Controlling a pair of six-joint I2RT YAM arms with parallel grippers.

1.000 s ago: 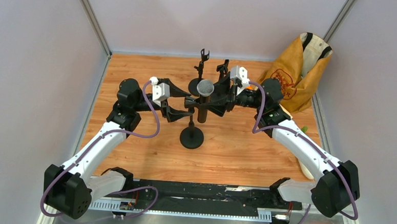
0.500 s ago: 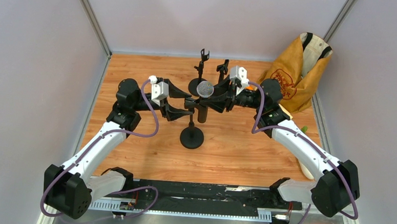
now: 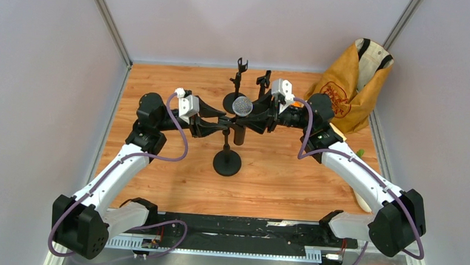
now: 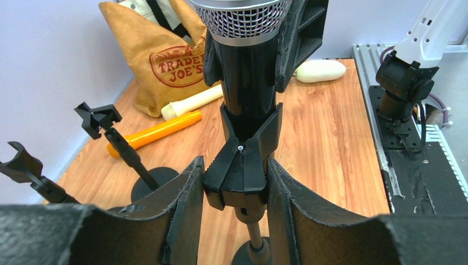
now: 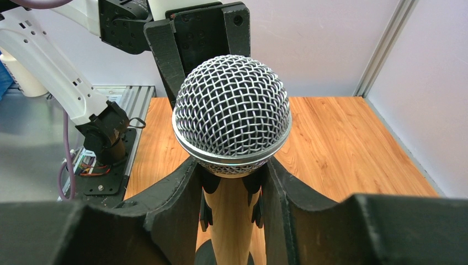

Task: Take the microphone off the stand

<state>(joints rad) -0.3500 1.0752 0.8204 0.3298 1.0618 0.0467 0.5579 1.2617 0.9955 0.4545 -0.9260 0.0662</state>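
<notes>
The microphone has a silver mesh head and a black body and stands upright in the clip of a black stand with a round base. My left gripper comes in from the left and is shut on the stand's clip, one finger on each side of it. My right gripper comes in from the right and is shut on the microphone's body just below the mesh head. In the left wrist view the microphone rises from the clip between my left gripper fingers.
Two more black stands with empty clips stand just behind. A tan Trader Joe's bag leans in the back right corner. An orange cylinder and white objects lie on the wooden table near it.
My left gripper has closed from open onto the stand's clip. My right gripper has closed on the microphone's body.
</notes>
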